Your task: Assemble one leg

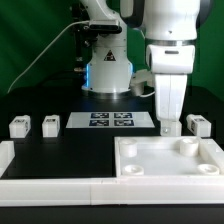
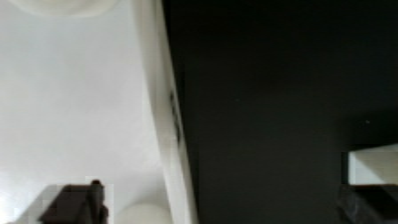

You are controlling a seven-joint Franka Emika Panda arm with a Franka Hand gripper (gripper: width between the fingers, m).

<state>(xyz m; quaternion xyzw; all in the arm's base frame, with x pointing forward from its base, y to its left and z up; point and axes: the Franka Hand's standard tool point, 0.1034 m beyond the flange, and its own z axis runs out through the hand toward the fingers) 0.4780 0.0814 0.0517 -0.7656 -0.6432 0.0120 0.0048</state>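
Small white legs with tags stand on the black table: two at the exterior view's left (image 1: pixel 18 126) (image 1: pixel 50 124) and one at the right (image 1: pixel 200 126). Something like a fourth sits low behind my gripper (image 1: pixel 168 126), mostly hidden. The gripper hangs just past the far edge of the large white slab (image 1: pixel 150 168). In the wrist view the gripper (image 2: pixel 222 210) is open and empty, with one dark finger (image 2: pixel 71 205) over the slab (image 2: pixel 71 100) and the other over the black table. A white block (image 2: pixel 375 165), probably a leg, shows at the frame edge.
The marker board (image 1: pixel 110 121) lies flat behind the slab, in front of the robot base (image 1: pixel 108 75). A white rim piece (image 1: pixel 40 185) runs along the front left. The slab has round corner sockets (image 1: pixel 186 146), one near my finger in the wrist view (image 2: pixel 139 215).
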